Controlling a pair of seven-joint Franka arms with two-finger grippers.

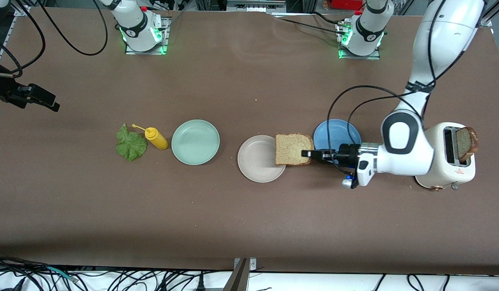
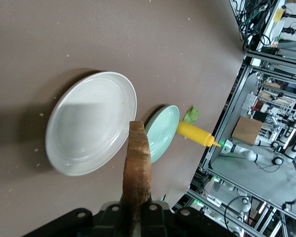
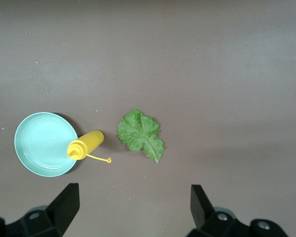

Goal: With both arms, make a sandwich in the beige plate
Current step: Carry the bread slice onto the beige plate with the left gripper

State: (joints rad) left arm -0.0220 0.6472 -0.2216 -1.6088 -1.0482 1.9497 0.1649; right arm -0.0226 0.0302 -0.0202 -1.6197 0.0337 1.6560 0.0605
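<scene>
My left gripper (image 1: 305,153) is shut on one edge of a toasted bread slice (image 1: 293,149) and holds it flat over the rim of the beige plate (image 1: 257,161), at the side toward the left arm's end. In the left wrist view the slice (image 2: 137,168) shows edge-on between the fingers, above the bare beige plate (image 2: 89,123). A second slice (image 1: 466,142) stands in the white toaster (image 1: 449,169). The lettuce leaf (image 1: 130,143) lies on the table toward the right arm's end. My right gripper (image 1: 45,102) is open and empty, up above that end, with the leaf (image 3: 140,134) below it.
A yellow mustard bottle (image 1: 156,138) lies between the leaf and a mint-green plate (image 1: 195,142). A blue plate (image 1: 337,135) sits under the left arm's wrist, beside the beige plate. The toaster stands at the left arm's end of the table.
</scene>
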